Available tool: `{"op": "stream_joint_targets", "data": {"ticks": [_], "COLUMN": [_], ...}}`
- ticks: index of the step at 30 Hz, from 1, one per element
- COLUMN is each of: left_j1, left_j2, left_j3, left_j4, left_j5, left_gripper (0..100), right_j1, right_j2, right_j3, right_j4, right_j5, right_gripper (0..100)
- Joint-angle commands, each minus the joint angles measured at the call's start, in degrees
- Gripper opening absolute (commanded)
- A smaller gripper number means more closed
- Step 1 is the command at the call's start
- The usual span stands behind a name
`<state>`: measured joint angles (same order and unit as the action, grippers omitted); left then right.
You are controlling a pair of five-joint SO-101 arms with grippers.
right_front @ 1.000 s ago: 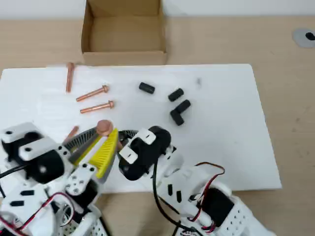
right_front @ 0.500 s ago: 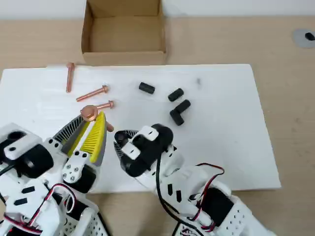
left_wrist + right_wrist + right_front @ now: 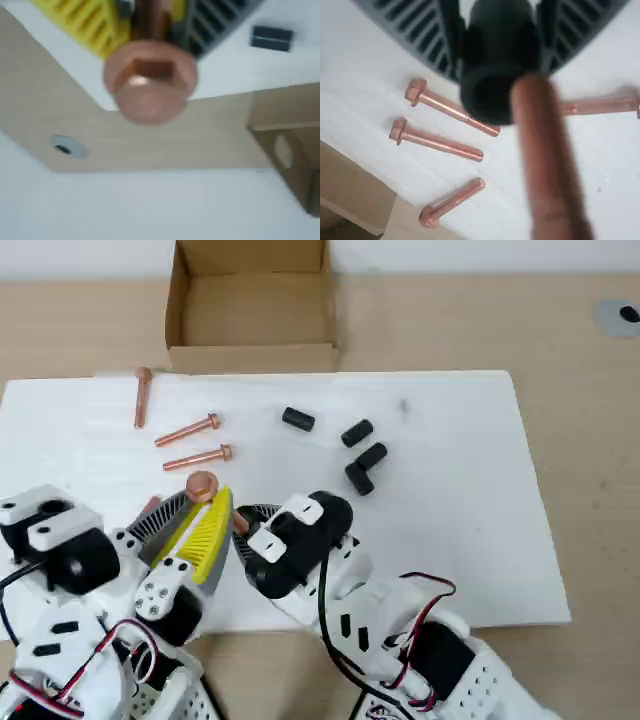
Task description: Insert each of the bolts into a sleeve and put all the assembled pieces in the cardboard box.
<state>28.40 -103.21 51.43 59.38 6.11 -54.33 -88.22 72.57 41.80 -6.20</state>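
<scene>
From where I stand, the job has barely begun. The left end effector [image 3: 203,500] is clamped on a copper bolt [image 3: 201,485], head up, and the right end effector [image 3: 243,523] is gripping a black sleeve [image 3: 490,95] just beside it, near the front edge of the white sheet [image 3: 450,490]. Through the right wrist camera the bolt's shank crosses in front of the sleeve's open bore, close to its mouth but not inside it, so I'd say the first insertion is being lined up and not yet made.

Everything else waits. Four more bolts [image 3: 187,430] lie loose on the left part of the sheet, one of them half tucked under the left arm. Four more sleeves [image 3: 298,420] lie loose around the middle, two of them touching in an L. The cardboard box [image 3: 250,358] sits on the worktop [image 3: 580,440] just past the sheet's far edge, and I see nothing inside it.

By my count that leaves five assemblies to make and five to box.
</scene>
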Motion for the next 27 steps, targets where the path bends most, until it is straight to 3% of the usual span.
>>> {"op": "stream_joint_targets", "data": {"ticks": [1,27], "left_j1": [1.14,0.35], "left_j2": [-0.04,-0.40], "left_j3": [-3.43,3.43], "left_j4": [0.09,-5.89], "left_j5": [0.35,-0.62], "left_gripper": [1,1], "right_j1": [-0.84,-0.84], "right_j2": [-0.75,-1.10], "right_j3": [-1.10,-1.36], "right_j4": [-1.49,-1.23], "right_j5": [-0.53,-0.53], "right_gripper": [1.0,1.0]}}
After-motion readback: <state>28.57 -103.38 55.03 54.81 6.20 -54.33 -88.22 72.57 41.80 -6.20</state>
